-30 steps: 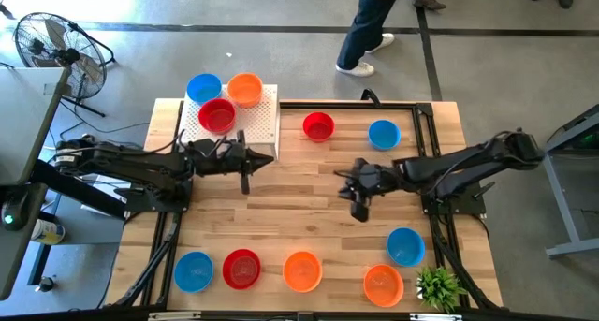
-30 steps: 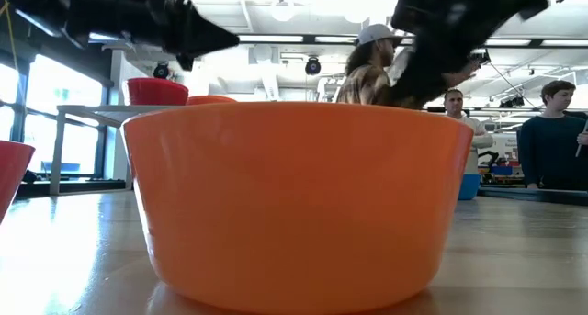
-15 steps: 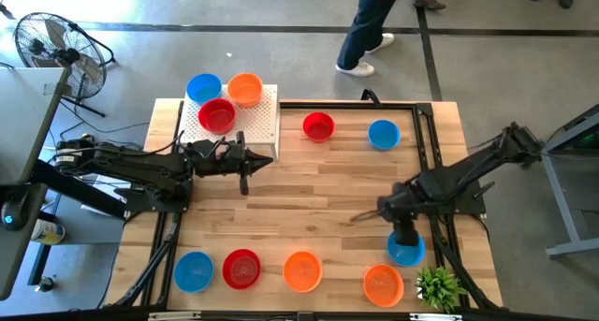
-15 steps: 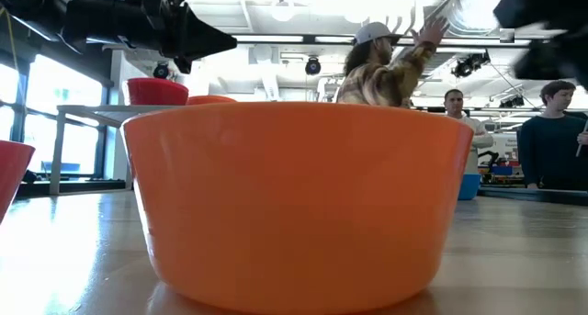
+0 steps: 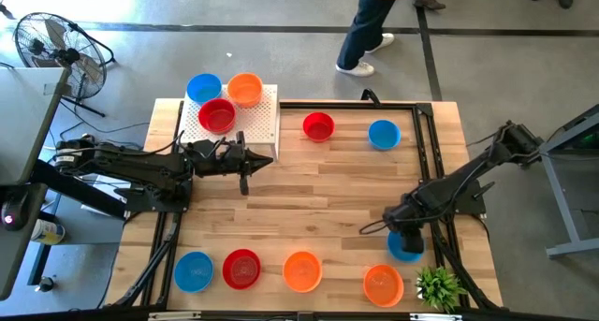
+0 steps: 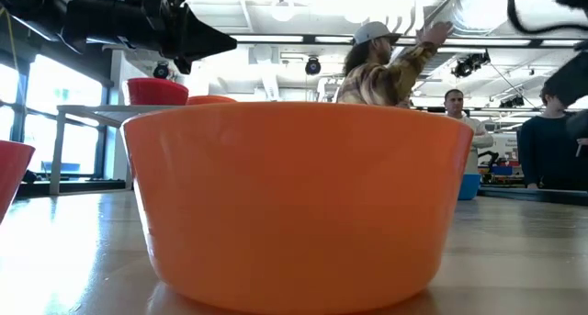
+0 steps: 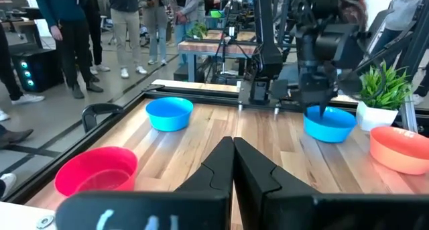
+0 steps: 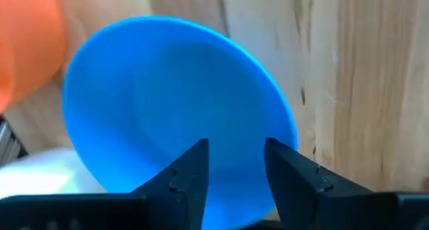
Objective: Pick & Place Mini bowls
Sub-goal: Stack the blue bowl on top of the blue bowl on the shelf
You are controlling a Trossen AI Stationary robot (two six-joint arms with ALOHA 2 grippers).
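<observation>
Mini bowls stand about the table. Blue [image 5: 203, 87], orange [image 5: 244, 89] and red [image 5: 217, 115] ones sit on the white perforated stand [image 5: 265, 126]. A red one [image 5: 318, 126] and a blue one [image 5: 384, 133] rest on the wood at the far side. My right gripper [image 5: 404, 239] is open, pointing down over a blue bowl [image 8: 167, 102] at the near right. My left gripper [image 5: 270, 160] is shut and empty, hovering beside the stand and pointing toward the table's right. My right gripper stands over the blue bowl's inside [image 8: 228, 123] from above, one finger [image 8: 288, 166] close to the rim. Whether either finger touches the bowl I cannot tell.
Along the near edge stand a blue [image 5: 193, 270], a red [image 5: 241, 268] and two orange bowls [image 5: 301, 270] [image 5: 383, 284]. A small green plant [image 5: 438, 286] sits at the near right corner. People stand in the room beyond the table.
My right gripper has swung from the table's middle toward the near right corner and come down over the blue bowl there. The bowls have stayed where they were.
</observation>
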